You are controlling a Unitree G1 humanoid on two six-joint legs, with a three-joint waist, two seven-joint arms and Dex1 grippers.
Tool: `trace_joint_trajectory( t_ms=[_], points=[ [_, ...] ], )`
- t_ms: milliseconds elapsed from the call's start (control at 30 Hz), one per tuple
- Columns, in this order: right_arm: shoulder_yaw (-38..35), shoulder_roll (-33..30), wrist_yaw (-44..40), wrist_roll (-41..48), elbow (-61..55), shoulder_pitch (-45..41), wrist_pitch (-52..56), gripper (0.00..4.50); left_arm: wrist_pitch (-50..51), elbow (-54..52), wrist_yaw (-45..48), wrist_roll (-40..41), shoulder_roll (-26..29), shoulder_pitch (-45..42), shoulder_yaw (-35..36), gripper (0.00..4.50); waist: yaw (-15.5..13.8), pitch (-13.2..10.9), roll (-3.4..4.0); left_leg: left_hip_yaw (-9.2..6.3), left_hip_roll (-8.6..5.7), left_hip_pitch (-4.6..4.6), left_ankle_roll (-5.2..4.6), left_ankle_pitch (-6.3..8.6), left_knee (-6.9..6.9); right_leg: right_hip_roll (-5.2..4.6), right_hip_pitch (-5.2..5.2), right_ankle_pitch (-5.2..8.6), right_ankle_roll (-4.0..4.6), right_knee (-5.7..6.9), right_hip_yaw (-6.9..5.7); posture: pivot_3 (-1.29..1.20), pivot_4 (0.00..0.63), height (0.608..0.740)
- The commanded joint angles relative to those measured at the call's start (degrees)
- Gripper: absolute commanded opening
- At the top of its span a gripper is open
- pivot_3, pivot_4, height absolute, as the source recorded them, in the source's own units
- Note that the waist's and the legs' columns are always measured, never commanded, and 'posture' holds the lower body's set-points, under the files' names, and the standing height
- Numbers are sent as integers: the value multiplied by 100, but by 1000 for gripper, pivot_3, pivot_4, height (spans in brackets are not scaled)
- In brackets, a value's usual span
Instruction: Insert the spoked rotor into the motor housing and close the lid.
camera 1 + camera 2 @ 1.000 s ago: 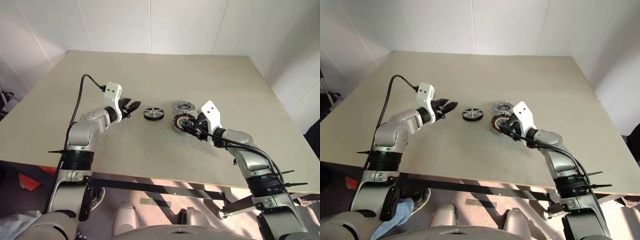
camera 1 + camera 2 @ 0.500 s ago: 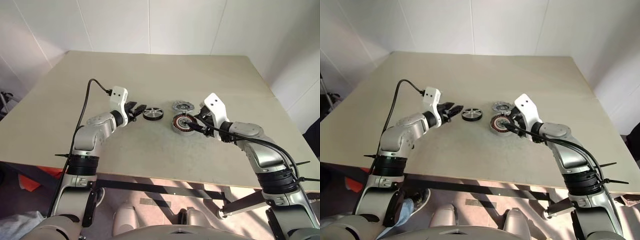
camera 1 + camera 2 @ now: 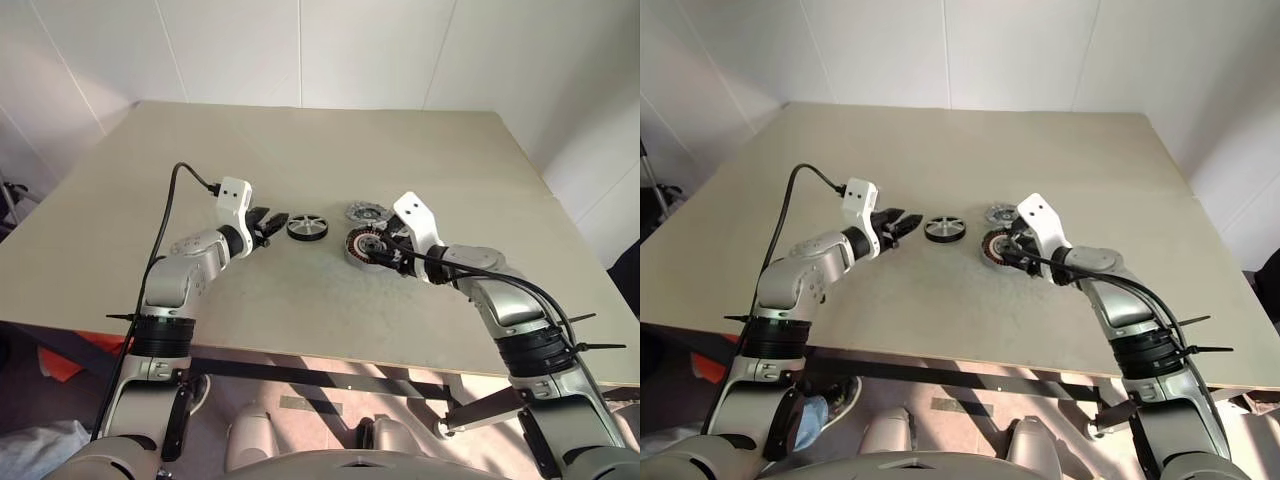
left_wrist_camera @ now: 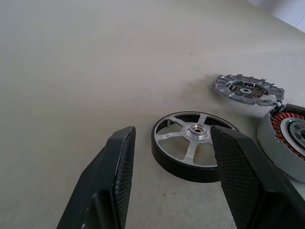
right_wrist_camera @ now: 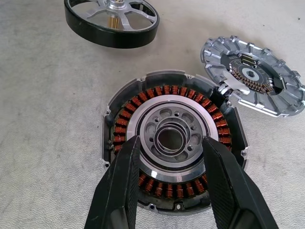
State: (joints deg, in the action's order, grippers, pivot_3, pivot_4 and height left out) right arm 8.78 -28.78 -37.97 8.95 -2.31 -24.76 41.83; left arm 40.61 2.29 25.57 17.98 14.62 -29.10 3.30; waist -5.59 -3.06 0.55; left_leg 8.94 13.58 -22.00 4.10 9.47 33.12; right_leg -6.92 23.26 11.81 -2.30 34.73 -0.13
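The spoked rotor lies flat on the beige table, a little left of the table's middle, its black rim down on the surface and its silver spokes and hub facing up. It rests free, with nothing gripping it. The left gripper hovers just to the left of it, pointing toward it, and in the left wrist view the two black fingers stand apart with the rotor lying beyond the gap between them, not yet between the pads. To the right of the rotor, set apart from it by a strip of bare table, sits the motor housing, open side up, its ring of copper-orange coils and its central hub uncovered. The right gripper is poised directly over the housing, tilted downward, with its fingers spread and framing the central hub; they hold nothing, and whether the tips touch the coils cannot be told. Just beyond the housing, on its far side, lies the lid, flat on the table, its ribbed grey edge meeting the housing's rim at one point. The three parts form a loose row across the table's middle, with the rest of the tabletop stretching toward the white walls at the far side.
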Motion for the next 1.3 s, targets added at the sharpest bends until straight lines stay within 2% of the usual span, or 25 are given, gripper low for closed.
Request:
trace_joint_trajectory(
  t_ms=[33,133,233,333,700,1300],
  points=[
    [4,21,18,-35,-38,-155,-97,2270,-32,-244,-26,68,61,-57,76,2673,0,0,0,0,0,0,0,0,0,0,0,0,0,0,0,0,0,740],
    [8,46,35,-40,13,-163,-85,2270,-40,-243,-37,68,65,-66,68,2673,0,0,0,0,0,1,0,0,0,0,0,0,0,1,0,0,0,740],
    [5,52,40,-44,35,-168,-74,1708,-47,-242,-42,62,68,-66,61,2673,0,0,0,0,0,0,0,0,1,0,0,0,0,2,0,0,0,740],
    [3,38,43,-55,34,-162,-72,764,-45,-240,-52,62,68,-71,67,2673,-1,0,0,0,0,0,1,-1,3,0,0,0,0,3,0,0,0,740],
    [-11,75,39,-28,-91,-242,-97,675,-78,-214,-64,34,79,-52,46,2673,-2,0,0,0,0,1,1,-1,6,0,-1,-1,0,5,0,0,0,740],
    [107,146,52,-176,426,-332,-371,675,-79,-251,-69,33,127,23,43,2673,-1,1,-1,-3,0,2,1,-2,13,0,-4,-1,1,11,0,0,0,740]
  ],
)
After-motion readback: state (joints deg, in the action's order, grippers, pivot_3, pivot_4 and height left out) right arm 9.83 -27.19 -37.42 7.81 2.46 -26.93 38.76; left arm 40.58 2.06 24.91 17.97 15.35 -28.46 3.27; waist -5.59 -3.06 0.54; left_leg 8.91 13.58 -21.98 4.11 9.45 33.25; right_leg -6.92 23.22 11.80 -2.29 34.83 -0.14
